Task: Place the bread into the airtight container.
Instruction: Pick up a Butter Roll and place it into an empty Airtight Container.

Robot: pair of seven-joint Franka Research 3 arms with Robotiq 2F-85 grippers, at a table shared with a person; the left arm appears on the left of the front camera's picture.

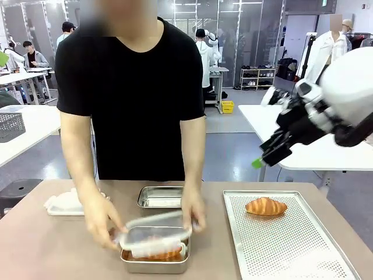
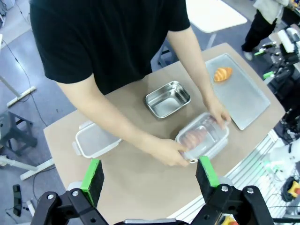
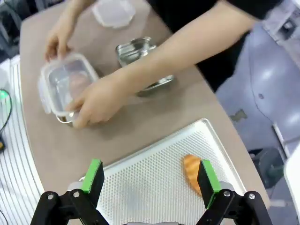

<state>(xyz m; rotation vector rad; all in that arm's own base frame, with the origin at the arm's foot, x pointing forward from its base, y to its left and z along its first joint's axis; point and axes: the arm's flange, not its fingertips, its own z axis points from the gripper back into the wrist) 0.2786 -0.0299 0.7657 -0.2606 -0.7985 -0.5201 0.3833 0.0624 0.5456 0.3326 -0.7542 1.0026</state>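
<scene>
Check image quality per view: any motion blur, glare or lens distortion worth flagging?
Front view: the person's hands and the clear lid smear with motion; the croissant is sharp. Left wrist view: wide-angle bend on the table edges, mild glint in the empty steel container. Right wrist view: soft overall, no hard shadows.

golden croissant (image 1: 266, 206); perforated silver tray (image 1: 291, 245); black shirt (image 1: 134, 87); tan table (image 1: 52, 251)
</scene>
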